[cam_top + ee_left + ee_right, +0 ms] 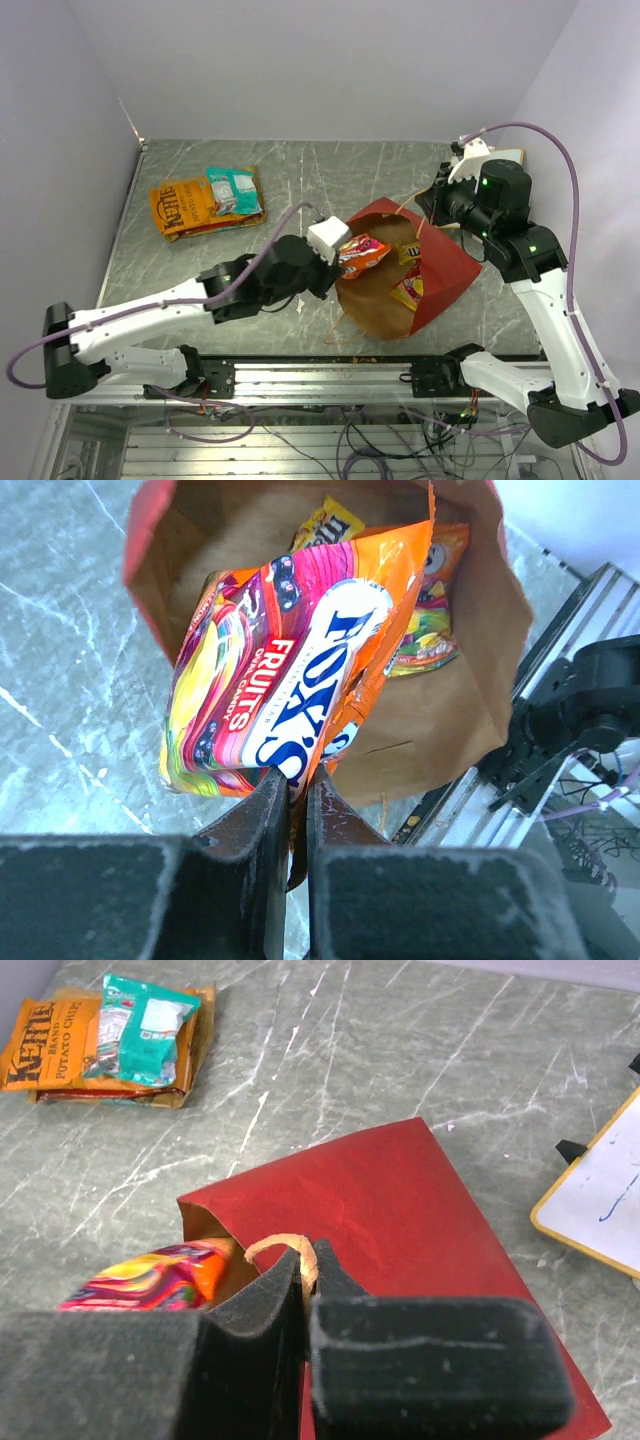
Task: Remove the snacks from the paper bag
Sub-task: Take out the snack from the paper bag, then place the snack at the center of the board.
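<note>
The red paper bag (440,262) lies on its side, its brown mouth facing the near left. My left gripper (297,780) is shut on an orange fruit-candy packet (290,670) and holds it at the bag's mouth (362,255). Yellow and orange packets (408,278) lie inside the bag (430,630). My right gripper (308,1258) is shut on the bag's tan handle (275,1247), above the red bag (390,1200). A flat orange chip bag (185,207) with a teal packet (235,190) on it lies on the table at the far left.
A white wood-framed board (600,1190) lies at the table's far right, behind the right arm. Grey walls enclose the table on three sides. A metal rail (320,375) runs along the near edge.
</note>
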